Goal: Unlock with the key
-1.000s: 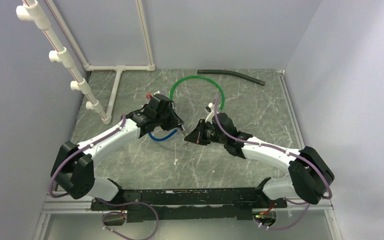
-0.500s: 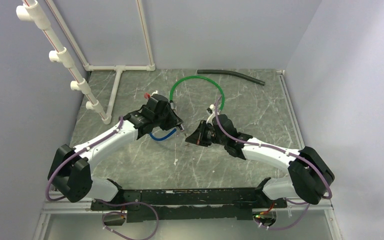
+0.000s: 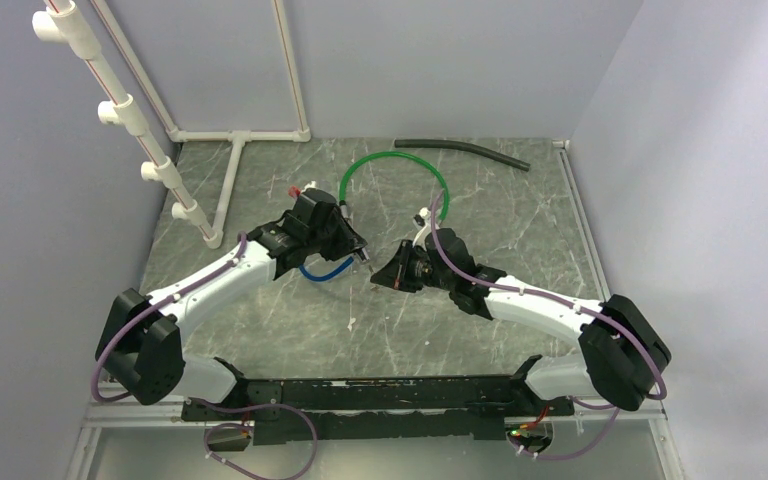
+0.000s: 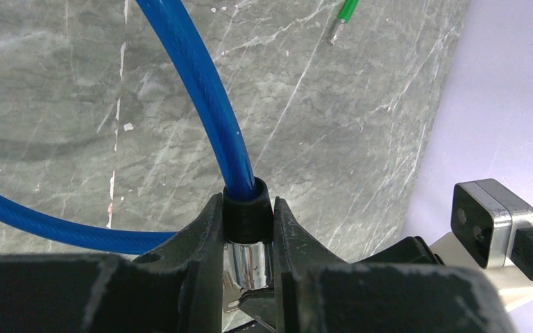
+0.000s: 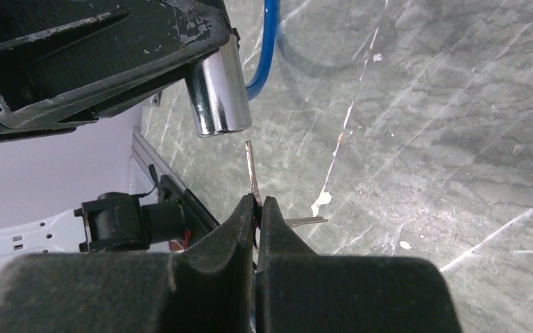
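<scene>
Insertion is the step in hand, by my reading; the key is near the keyway but not yet in it. The left jaws are clamped on the lock barrel [image 4: 248, 260], chrome body between them, held above the worktop [image 3: 520, 220] near its middle; the right jaws are closed on the key [image 5: 251, 177], pinching its lower part. In the top view the key sits at 4 o'clock of the lock, just beside it. In the right wrist view the key's long axis runs 6 to 12 o'clock, tip up; the barrel's end face looks toward 6 o'clock, and the tip stands apart at its 4 o'clock. The next move probably calls for shifting the tip toward 10 o'clock onto the keyway, then pushing along the barrel's axis.
</scene>
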{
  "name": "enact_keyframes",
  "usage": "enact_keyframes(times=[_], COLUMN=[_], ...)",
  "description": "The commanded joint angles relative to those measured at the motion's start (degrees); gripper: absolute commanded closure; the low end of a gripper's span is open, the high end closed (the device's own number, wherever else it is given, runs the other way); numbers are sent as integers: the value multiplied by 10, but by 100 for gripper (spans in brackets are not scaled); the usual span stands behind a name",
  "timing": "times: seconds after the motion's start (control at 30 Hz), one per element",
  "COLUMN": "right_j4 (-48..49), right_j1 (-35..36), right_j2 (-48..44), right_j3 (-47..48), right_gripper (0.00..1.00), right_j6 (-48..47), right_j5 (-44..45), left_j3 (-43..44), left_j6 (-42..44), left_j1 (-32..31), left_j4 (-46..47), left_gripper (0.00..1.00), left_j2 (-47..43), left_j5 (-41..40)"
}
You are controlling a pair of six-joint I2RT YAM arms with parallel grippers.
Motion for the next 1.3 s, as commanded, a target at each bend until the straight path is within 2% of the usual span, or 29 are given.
enact_keyframes(times=[0.0, 1.27], right_j4=[16, 11], right_j1=[3, 2], right_j2=[-8, 19], right_j3=[27, 51], right_gripper=[100, 100], right_j6=[-11, -20], right_j5=[7, 16], left_j3=[2, -11], left_j6=[-7, -7], left_j1=[1, 1], left_j4=[41, 49], left_gripper=[100, 100], left_j2=[-12, -18], left_j5=[4, 16])
